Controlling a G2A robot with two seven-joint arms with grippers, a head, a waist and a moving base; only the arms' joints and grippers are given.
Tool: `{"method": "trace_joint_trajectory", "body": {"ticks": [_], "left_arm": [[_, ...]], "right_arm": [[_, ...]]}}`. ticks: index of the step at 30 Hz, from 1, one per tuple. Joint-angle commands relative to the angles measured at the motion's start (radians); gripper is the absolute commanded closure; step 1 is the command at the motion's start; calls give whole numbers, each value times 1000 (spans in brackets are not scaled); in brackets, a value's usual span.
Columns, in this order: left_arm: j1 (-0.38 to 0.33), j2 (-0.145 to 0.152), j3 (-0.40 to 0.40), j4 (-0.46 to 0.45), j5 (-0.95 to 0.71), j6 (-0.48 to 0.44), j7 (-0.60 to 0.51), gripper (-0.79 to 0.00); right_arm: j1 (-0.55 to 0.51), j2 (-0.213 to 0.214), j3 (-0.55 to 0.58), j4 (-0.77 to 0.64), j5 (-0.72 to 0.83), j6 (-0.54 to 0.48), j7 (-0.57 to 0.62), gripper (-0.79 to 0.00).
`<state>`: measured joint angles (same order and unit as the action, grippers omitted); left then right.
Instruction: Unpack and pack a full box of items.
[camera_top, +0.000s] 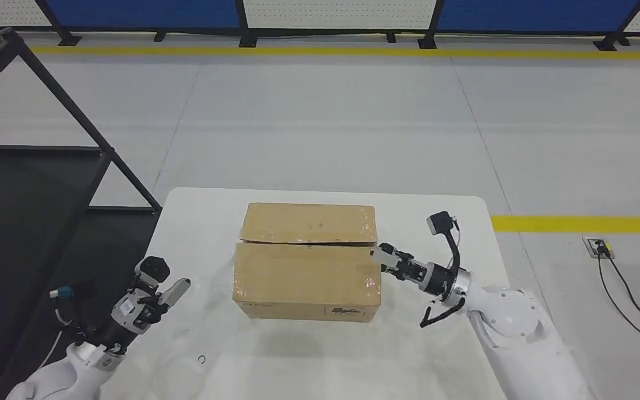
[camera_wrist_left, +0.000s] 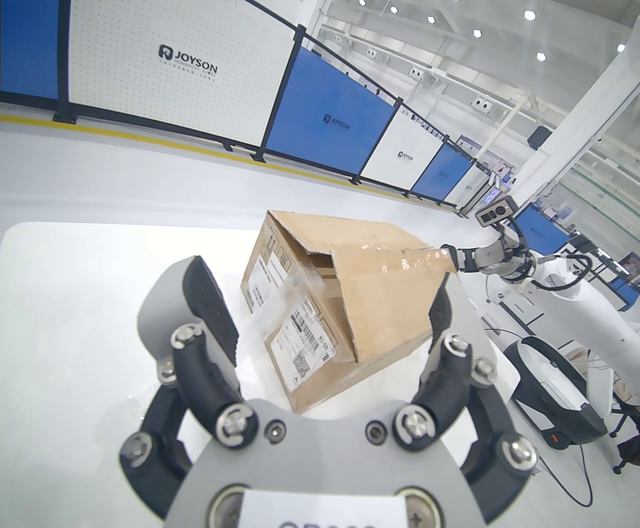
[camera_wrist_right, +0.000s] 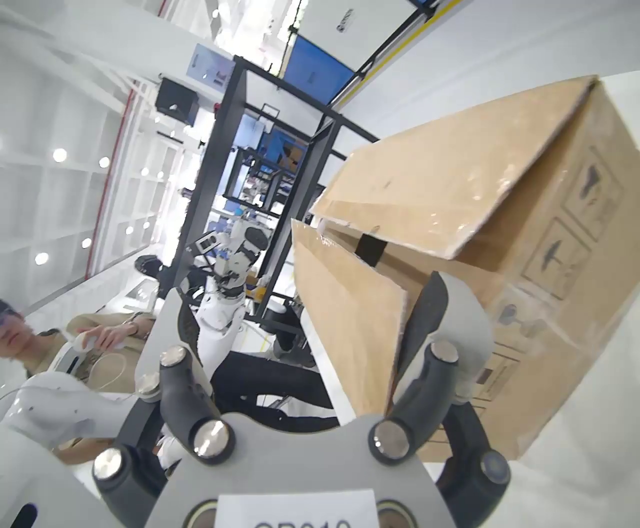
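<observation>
1. One white worktop (camera_top: 200, 215) with rounded corners carries everything.
2. One cardboard box (camera_top: 305, 290) (camera_wrist_left: 310, 395) (camera_wrist_right: 525, 225) stands at the middle of the worktop, long side across it, between the two arms.
3. Two top flaps meet along the box's length with a narrow gap between them. The near flap (camera_top: 305, 275) (camera_wrist_left: 380, 285) (camera_wrist_right: 345, 310) is lifted and tilted, leaving a dark opening at the end of the box. The far flap (camera_top: 310, 222) (camera_wrist_right: 440, 190) lies lower, its edge also slightly raised. What is inside cannot be made out.
4. The right claw (camera_top: 385, 256) (camera_wrist_left: 450, 256) (camera_wrist_right: 305, 295) is at the right end of the near flap. Its jaws stand wide, and the flap's corner sits between them, just beside one finger (camera_wrist_right: 440, 310). It is not pinched.
5. The left claw (camera_top: 172, 292) (camera_wrist_left: 322, 280) is near the worktop's left edge, well apart from the box and pointed at its left end. Its jaws are spread wide and hold nothing.
6. Two white labels (camera_wrist_left: 300, 345) are stuck on the box's left end face, with clear tape (camera_wrist_left: 295, 287) running over them.
7. A small dark hook-shaped mark (camera_top: 201, 360) lies on the worktop near the front edge, too small to identify.
</observation>
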<state>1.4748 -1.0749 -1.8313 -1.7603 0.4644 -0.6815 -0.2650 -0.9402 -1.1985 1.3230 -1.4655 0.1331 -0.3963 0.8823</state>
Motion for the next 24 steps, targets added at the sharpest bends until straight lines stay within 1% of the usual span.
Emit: {"method": "trace_joint_trajectory", "body": {"ticks": [1,5,9,11,12,17,19,24], "left_arm": [[-2,1,4,1,-7,0,-4,-785],[0,1,22,-7,-22,-4,-14,-785],[7,0,40,-18,-14,-2,-7,-785],[9,0,49,-22,-8,2,-3,-785],[10,0,54,-24,-3,3,-3,-785],[11,3,82,-25,51,-13,-46,-785],[13,4,95,-20,99,-22,-57,-785],[24,4,126,6,207,-38,-35,-785]], "right_arm": [[-9,4,12,0,59,-37,54,-785],[-37,16,40,-22,143,-100,163,-785],[-88,30,70,-73,226,-161,287,-785],[-119,38,83,-106,256,-184,347,-785],[-133,42,89,-125,262,-178,363,-785],[-199,66,94,-217,205,-156,385,-785],[-215,74,87,-227,171,-154,388,-785],[-225,87,39,-216,96,-165,376,-785]]}}
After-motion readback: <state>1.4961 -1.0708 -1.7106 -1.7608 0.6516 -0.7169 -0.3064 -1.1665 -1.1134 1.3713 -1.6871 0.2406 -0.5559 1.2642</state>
